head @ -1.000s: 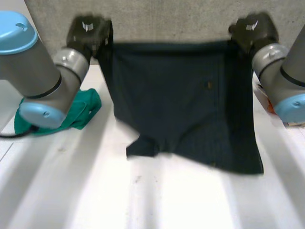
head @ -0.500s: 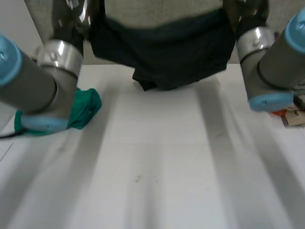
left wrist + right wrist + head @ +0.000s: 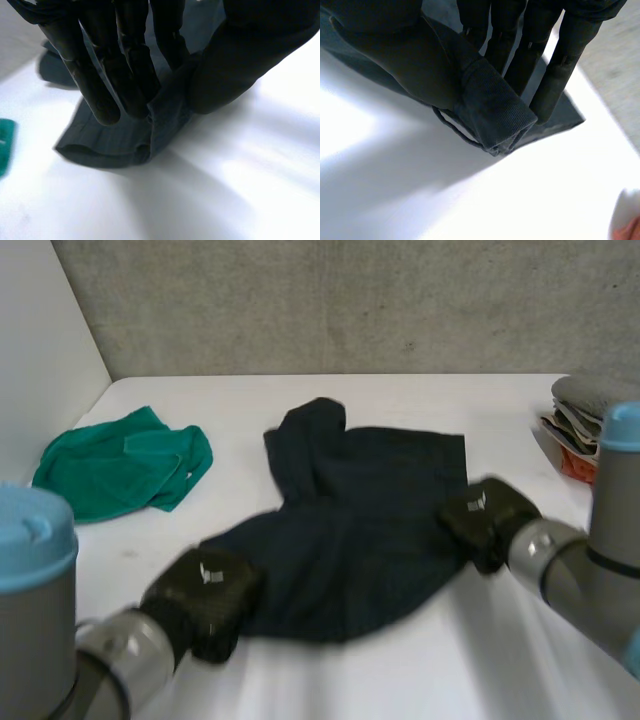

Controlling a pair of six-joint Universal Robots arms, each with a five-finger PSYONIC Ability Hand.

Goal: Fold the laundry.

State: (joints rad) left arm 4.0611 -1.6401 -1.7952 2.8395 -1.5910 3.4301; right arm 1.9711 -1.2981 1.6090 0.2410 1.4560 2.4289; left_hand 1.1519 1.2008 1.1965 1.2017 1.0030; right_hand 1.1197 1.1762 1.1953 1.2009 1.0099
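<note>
A dark navy garment [image 3: 355,530] lies spread on the white table [image 3: 400,670], with a bunched part at its far side. My left hand [image 3: 205,600] is at its near left corner. There the thumb and straight fingers [image 3: 100,95] pinch a fold of the navy cloth [image 3: 125,140]. My right hand [image 3: 485,520] is at the garment's right edge. Its thumb [image 3: 405,55] and fingers pinch a rolled hem of the navy cloth [image 3: 497,115] just above the table.
A crumpled green garment [image 3: 120,460] lies at the far left of the table. A stack of folded items [image 3: 585,420] sits at the far right edge. A grey wall runs along the back, a white wall at the left.
Both hands have swung down from high at the back, bringing the hanging navy garment onto the table. It now lies spread out, with each hand still pinching it.
</note>
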